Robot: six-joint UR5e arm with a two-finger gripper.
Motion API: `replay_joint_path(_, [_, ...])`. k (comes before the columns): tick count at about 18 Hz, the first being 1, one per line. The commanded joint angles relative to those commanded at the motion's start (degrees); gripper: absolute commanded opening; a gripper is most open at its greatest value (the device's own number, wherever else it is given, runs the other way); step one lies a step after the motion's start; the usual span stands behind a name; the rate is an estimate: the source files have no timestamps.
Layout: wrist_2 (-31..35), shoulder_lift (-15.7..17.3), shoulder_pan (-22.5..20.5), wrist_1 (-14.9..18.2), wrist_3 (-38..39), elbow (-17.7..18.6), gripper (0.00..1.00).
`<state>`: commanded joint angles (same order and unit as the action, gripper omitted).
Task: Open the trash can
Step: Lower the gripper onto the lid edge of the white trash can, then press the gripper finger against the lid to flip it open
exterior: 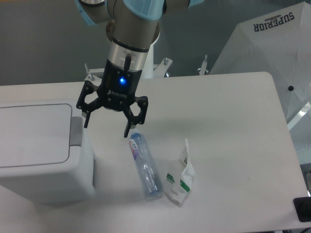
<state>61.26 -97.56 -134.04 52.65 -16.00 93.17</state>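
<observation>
The trash can [41,150] was a big white plastic box with round corners. It had a flat lid on top, and the lid was shut. A small grey tab [76,131] stuck out on its right edge. The can sat at the left side of the white table [228,136], much bigger than anything else there.

The left part of the can ran off the edge of the picture, so not all of it could be seen. The top of the robot arm was cut off too. A dark thing [302,209] peeked in at the bottom right corner, and it was too cut off to tell what it was.

The gripper [107,124] hung in the air just to the right of the can, close to the grey tab and a little above it. Its two black fingers were spread wide apart and held nothing. A small blue light glowed on it.

A clear plastic bottle [145,166] lay on its side on the table, below the gripper. A crumpled white carton [180,177] with green marks lay just beside the bottle, on its right. Behind the table stood something white with the word SUPERIOR [274,23] on it.
</observation>
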Motion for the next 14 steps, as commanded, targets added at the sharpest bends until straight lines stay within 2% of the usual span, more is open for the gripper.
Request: replay_joint_path(14, [0.00,-0.44,0.27,0.00,0.00,0.44,1.00])
